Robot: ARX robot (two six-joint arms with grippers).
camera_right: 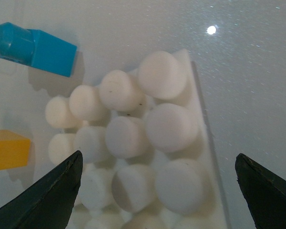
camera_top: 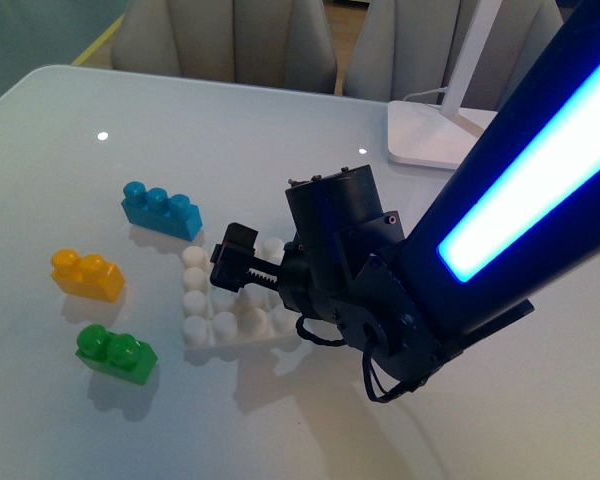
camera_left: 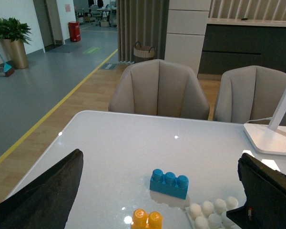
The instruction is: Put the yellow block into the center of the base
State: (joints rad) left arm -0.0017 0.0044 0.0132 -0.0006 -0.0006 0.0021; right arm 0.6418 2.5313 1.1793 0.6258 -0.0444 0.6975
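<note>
Yellow-orange two-stud plastic block [camera_top: 87,274]: upright on the glossy white tabletop [camera_top: 280,130], touched by nothing.

Room around it: bare surface on every side, widest toward 9 and 10 o'clock, where it runs to the table's rounded left edge.
- Blue three-stud plastic brick [camera_top: 161,209] is near at 1 o'clock.
- Green two-stud plastic brick [camera_top: 115,353] is near at 5 o'clock.
- Gaps show between all three bricks.

Flat white square studded base plate [camera_top: 205,300] lies at 3 to 4 o'clock of the block, with a strip of bare table between them.

Right gripper [camera_right: 158,162] hangs over the base and hides its right half in the front view.
- Jaws are spread wide, with only base studs in the gap.
- Cannot tell whether the fingers touch the studs.
- The yellow block lies outside the span, at about 9 o'clock of this gripper. Only a corner of it shows in the right wrist view.

Dark right arm with a blue light strip [camera_top: 520,190] enters from 2 o'clock of the base.

Left gripper [camera_left: 160,157] is raised above the table, jaws wide and empty. The block is cut by the frame edge, roughly midway across the gap and not between the fingers.

White lamp foot [camera_top: 430,135] stands at 1 o'clock of the base, well apart. Two beige upholstered chairs [camera_left: 158,88] stand beyond the far edge.
</note>
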